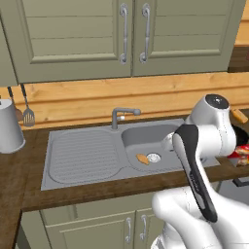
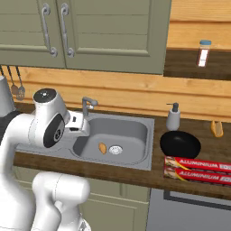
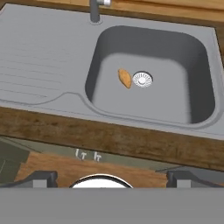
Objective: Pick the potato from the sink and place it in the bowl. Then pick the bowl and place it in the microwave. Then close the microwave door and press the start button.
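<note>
I judge the task barely begun: the small orange-tan potato (image 3: 124,78) lies on the floor of the grey matte sink (image 3: 52,48), just beside the round steel drain (image 3: 142,79) at its nine o'clock. My jaws (image 3: 112,178) hang wide apart over the wooden worktop (image 3: 131,140) edge, holding nothing. I count one potato and one glossy black bowl (image 2: 180,145), empty, on the worktop at the sink's three o'clock. Every step is left.
</note>
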Tool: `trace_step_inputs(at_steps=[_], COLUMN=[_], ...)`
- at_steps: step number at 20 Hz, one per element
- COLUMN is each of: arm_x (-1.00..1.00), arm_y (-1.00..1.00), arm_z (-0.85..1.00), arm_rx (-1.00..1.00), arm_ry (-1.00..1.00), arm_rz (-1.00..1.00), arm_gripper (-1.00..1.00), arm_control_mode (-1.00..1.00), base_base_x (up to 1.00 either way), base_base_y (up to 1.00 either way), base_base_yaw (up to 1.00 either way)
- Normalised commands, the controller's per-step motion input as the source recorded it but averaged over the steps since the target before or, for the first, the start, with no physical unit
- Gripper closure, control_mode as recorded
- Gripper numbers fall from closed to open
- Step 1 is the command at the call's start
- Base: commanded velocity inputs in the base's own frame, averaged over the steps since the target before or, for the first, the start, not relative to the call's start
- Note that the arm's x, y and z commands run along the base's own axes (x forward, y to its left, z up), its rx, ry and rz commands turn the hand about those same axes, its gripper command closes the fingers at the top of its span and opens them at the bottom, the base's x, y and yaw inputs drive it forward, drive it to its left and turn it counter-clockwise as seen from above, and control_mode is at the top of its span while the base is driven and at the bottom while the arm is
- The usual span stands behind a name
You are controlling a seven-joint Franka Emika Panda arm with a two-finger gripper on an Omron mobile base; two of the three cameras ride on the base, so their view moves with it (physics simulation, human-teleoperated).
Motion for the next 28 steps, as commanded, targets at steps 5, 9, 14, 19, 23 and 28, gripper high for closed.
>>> trace_step_inputs(at_steps=[5,9,14,19,23,28], arm_x=[0.28,0.19,0.26,0.36,0.37,0.55], arm_y=[-0.16,-0.1,-0.03,-0.05,0.0,0.0], arm_z=[-0.28,-0.28,-0.28,-0.18,-0.19,-0.24], arm_rx=[0.0,0.0,0.0,0.0,0.0,0.03], arm_ry=[0.03,0.03,0.07,0.04,0.0,0.0], arm_rz=[0.08,0.08,0.06,0.04,0.05,0.01], arm_gripper=[-1.0,-1.0,-1.0,-1.0,-1.0,-1.0], arm_control_mode=[-1.0,-1.0,-1.0,-1.0,-1.0,-1.0], base_base_x=[0.0,0.0,0.0,0.0,0.0,0.0], base_base_y=[0.0,0.0,0.0,0.0,0.0,0.0], base_base_yaw=[0.0,0.0,0.0,0.0,0.0,0.0])
